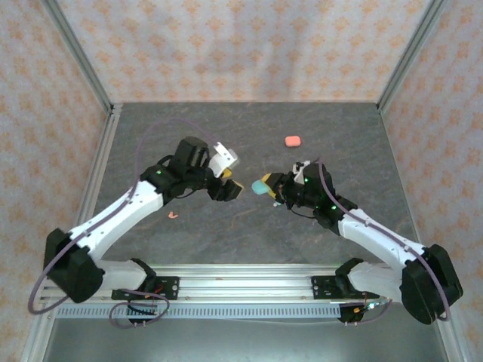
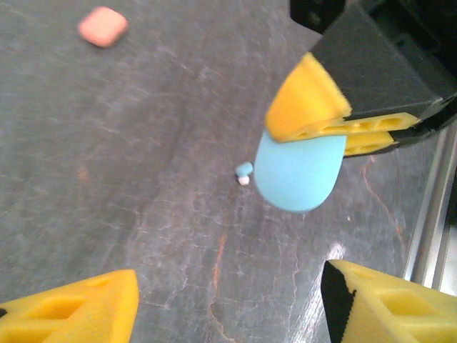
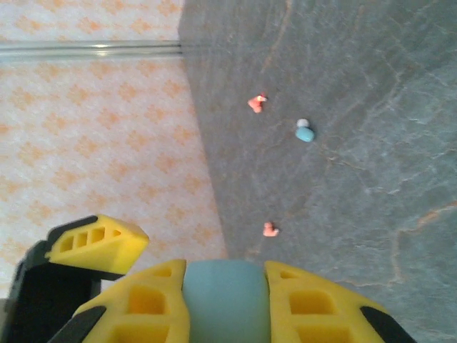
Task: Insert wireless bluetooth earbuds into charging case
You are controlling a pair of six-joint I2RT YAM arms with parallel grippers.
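My right gripper (image 1: 273,187) is shut on the teal oval charging case (image 1: 261,185) and holds it above the table's middle. In the right wrist view the case (image 3: 225,300) sits squeezed between both yellow fingers. My left gripper (image 1: 230,185) stands open just left of the case, its fingers (image 2: 71,314) wide apart with nothing between them. In the left wrist view the case (image 2: 296,171) hangs from the right gripper's fingers (image 2: 314,107). One teal earbud (image 2: 244,171) lies on the table below it. Two pink earbuds (image 3: 256,103) (image 3: 270,229) and the teal earbud (image 3: 305,132) lie loose on the grey surface.
A coral-pink oval case (image 1: 293,140) lies closed at the back right of the grey table (image 1: 249,241). One pink earbud (image 1: 173,216) lies near the left arm. Patterned walls and metal rails (image 1: 102,151) enclose the table.
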